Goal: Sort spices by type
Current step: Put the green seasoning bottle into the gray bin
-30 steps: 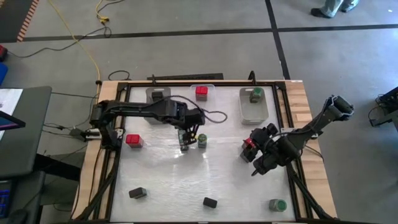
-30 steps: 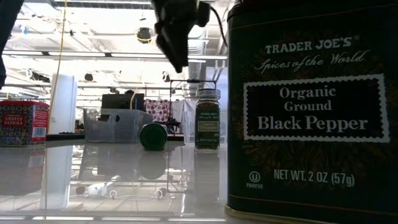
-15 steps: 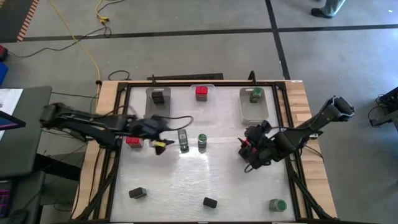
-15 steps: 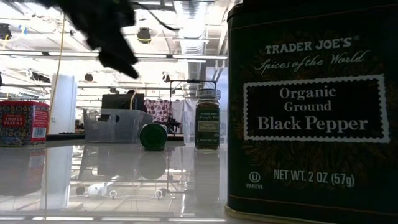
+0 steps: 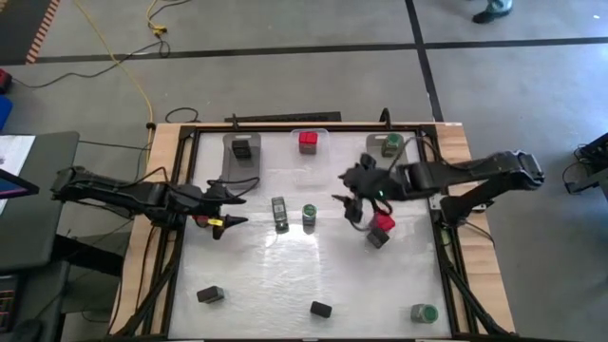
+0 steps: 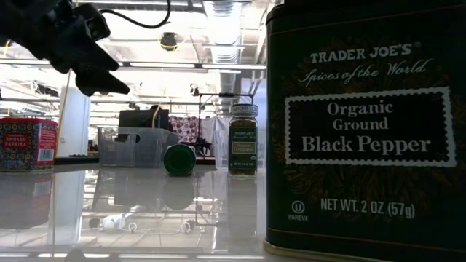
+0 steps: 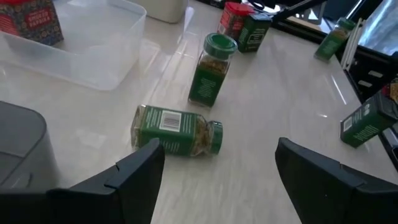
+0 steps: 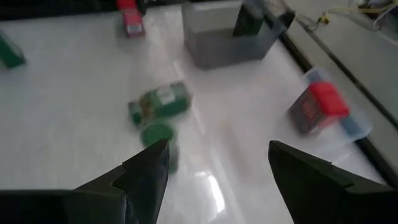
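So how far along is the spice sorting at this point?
Early. Done: each of the three bins holds one item: a black box, a red box, a green jar. In hand: nothing; the left gripper and right gripper are open and empty. Left: everything loose, including the upright jar, the lying jar and a loose red box.

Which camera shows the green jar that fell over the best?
The left wrist view: the fallen green-lidded jar lies on its side close up, label readable as a white patch, beside an upright jar. The high view shows it small; the right wrist view blurs it; the low view shows only its round end.
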